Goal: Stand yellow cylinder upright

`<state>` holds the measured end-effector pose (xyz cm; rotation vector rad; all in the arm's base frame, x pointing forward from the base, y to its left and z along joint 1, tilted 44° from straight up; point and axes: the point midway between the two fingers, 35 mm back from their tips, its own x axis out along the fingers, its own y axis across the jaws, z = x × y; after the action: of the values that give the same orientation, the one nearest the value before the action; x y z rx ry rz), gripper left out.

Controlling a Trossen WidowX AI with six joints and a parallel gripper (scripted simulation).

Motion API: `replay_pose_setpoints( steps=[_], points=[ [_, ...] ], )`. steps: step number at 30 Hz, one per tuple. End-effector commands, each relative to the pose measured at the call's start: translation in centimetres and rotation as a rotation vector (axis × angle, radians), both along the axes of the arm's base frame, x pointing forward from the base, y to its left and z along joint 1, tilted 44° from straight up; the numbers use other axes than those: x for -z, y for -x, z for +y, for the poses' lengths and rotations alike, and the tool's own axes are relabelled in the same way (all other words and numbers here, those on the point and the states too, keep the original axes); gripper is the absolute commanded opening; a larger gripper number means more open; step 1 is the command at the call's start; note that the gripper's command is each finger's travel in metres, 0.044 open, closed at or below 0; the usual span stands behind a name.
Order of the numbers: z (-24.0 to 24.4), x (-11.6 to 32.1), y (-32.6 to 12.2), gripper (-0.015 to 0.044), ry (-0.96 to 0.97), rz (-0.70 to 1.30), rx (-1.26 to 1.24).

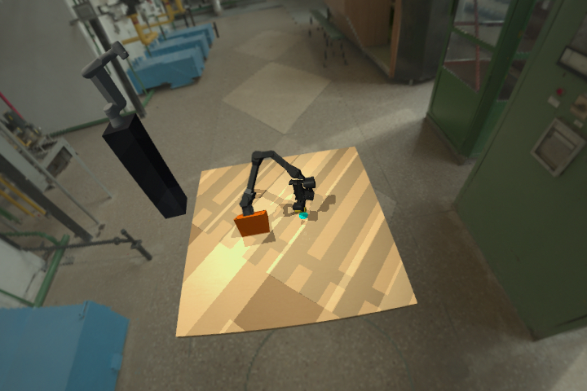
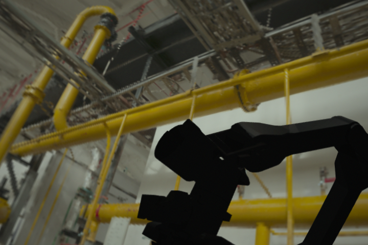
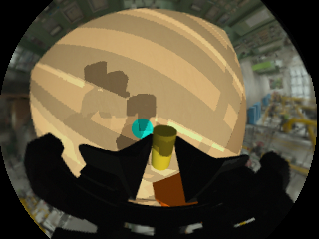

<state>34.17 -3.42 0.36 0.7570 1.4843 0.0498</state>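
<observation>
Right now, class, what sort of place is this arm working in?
Probably an industrial plant or workshop: yellow pipes run overhead, a green control cabinet stands by the mat, and blue machine housings line the wall.

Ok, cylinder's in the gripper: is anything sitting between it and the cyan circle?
Nothing visible does. In the wrist view the yellow cylinder is held between the fingers, its far end just right of the cyan circle, with only bare mat around the circle.

Slim matte-black jointed arm (image 1: 257, 170) on a boxy orange base (image 1: 252, 222).
</observation>
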Motion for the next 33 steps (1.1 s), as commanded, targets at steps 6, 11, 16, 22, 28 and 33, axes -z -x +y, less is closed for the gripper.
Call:
replay_pose_setpoints(
  steps=[6,11,16,22,28,33],
  points=[
    [0.0,0.6,0.0,0.0105,0.050,-0.018,0.016],
    [0.1,0.9,-0.1,0.0105,0.078,-0.032,0.022],
    [0.1,1.3,-0.1,0.0105,0.105,-0.046,0.030],
    [0.2,1.6,-0.2,0.0105,0.137,-0.064,0.040],
    [0.2,2.0,-0.4,0.0105,0.168,-0.083,0.051],
    [0.3,2.2,-0.4,0.0105,0.193,-0.100,0.062]
  ],
)
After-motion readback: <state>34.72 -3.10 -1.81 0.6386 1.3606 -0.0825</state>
